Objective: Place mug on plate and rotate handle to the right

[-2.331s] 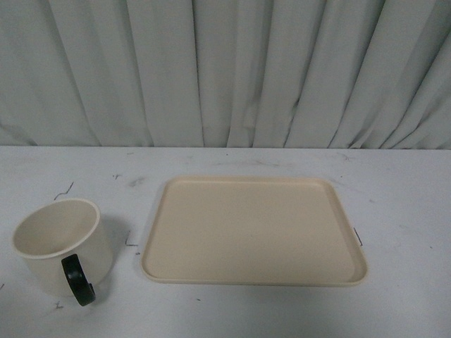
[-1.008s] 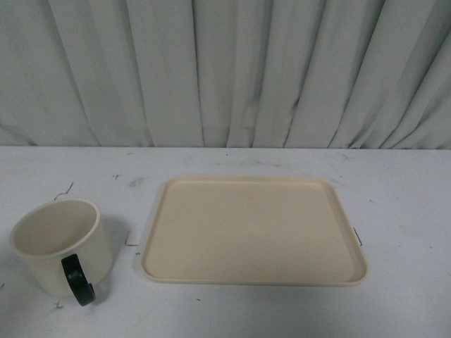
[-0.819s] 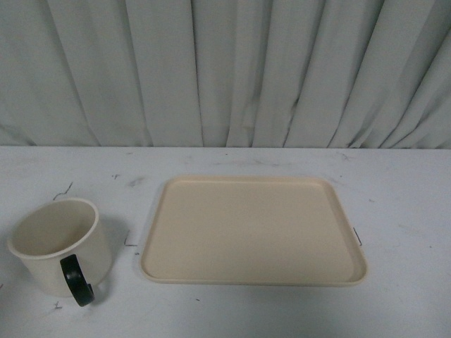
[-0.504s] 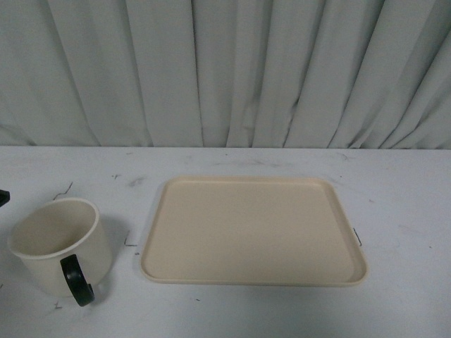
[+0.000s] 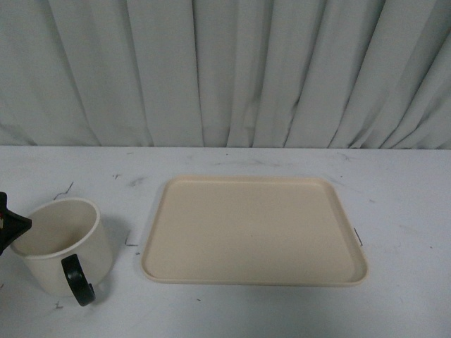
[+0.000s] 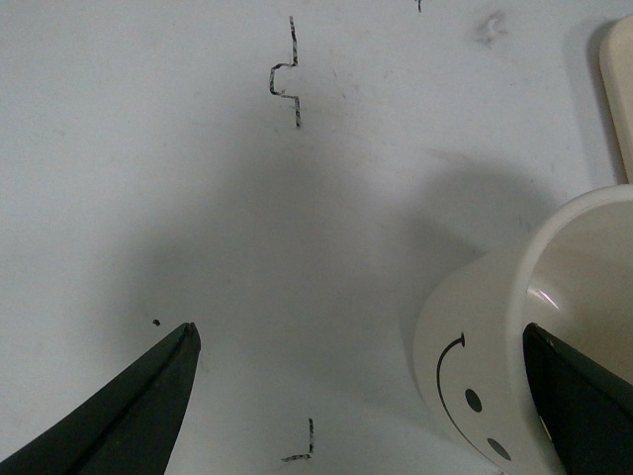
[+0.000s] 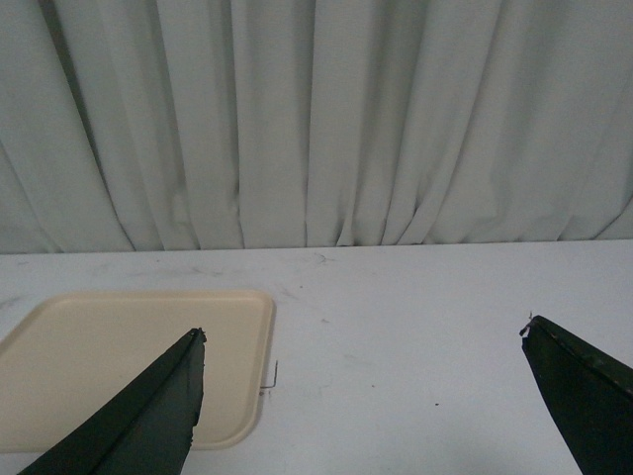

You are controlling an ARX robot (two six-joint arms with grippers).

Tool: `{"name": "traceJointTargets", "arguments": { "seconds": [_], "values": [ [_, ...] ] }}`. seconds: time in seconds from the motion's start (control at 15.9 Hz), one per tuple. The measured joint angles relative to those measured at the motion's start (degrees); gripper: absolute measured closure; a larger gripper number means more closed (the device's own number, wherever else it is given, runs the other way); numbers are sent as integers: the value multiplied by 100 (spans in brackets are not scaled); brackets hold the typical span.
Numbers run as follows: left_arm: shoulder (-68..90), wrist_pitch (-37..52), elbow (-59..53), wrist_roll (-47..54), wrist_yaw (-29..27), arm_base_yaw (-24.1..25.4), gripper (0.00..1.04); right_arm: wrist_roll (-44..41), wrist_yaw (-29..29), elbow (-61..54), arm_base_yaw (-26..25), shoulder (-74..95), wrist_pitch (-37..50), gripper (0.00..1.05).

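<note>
A pale pleated curtain (image 5: pixel 225 70) is hanging behind the scuffed white surface (image 5: pixel 394 183), where the mug (image 5: pixel 60 243) is standing just left of the plate (image 5: pixel 254 232), its handle (image 5: pixel 77 280) facing the robot. The left jaws are gaping at the mug's rim and the right jaws are hanging wide apart.

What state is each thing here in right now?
Mug: upright, empty, on the table beside the plate.
Handle: pointing toward the robot, not to the right.
Plate: flat on the table, nothing on it.
Left gripper: open, at the mug's rim, not gripping.
Right gripper: open, holding nothing.
</note>
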Motion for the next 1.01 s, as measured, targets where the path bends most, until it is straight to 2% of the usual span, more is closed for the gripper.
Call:
{"name": "traceJointTargets", "arguments": {
  "seconds": [0.13,0.19,0.25,0.57,0.82,1.01],
  "values": [
    [168,155,37,-33,-48,-66,7,0,0,0,0,0,0,6],
    [376,247,164,-68,-284,-197,7,0,0,0,0,0,0,6],
    [422,249,203,-79,-450,-323,18,0,0,0,0,0,0,6],
    [428,317,203,-201,-566,-625,57,0,-2,0,0,0,0,6],
    [264,273,98,-308,-538,-706,98,0,0,0,0,0,0,6],
    [-229,92,-122,-306,-509,-702,101,0,0,0,0,0,0,6]
  ]
}}
